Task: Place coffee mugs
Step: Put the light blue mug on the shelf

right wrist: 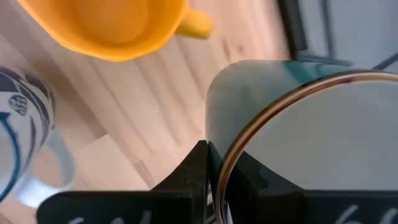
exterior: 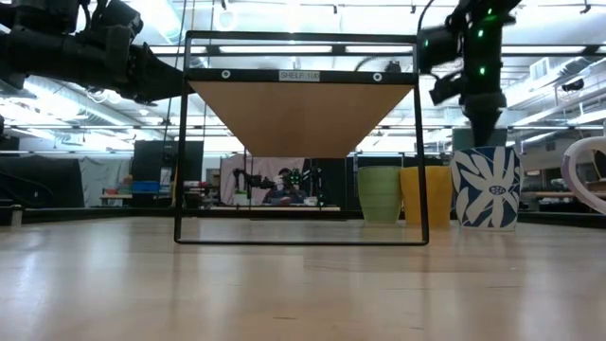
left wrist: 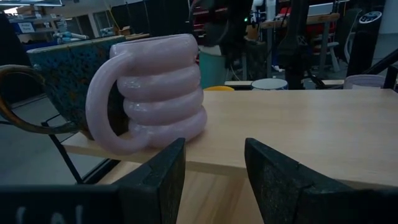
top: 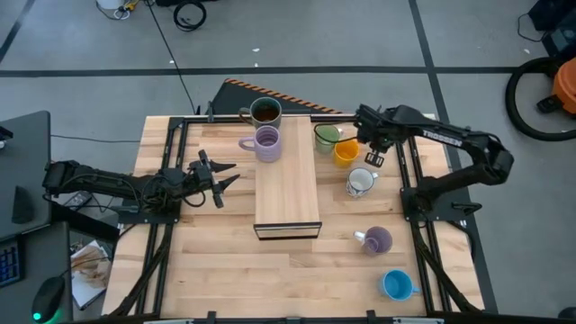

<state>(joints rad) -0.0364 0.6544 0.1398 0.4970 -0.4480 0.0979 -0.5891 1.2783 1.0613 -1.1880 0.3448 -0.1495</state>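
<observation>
Two mugs on the shelf, one in hand, five waiting on the worktop

The wooden shelf [top: 287, 193] carries the dark teal mug with brown speckles [top: 265, 112] and a lilac mug [top: 266, 142] at its far end; the right gripper [top: 377, 141] is clamped on the rim of another teal mug [top: 325, 136] in the air, while the green mug, orange mug [top: 346, 151], white patterned mug [top: 360, 182], second lilac mug [top: 377, 239] and blue mug [top: 396, 285] stand along the worktop's right side. The left gripper [top: 219, 173] waits, fingers parted, beside the shelf. The shelf's label starts with SHELF and the right arm's lettering reads TROSSEN
</observation>
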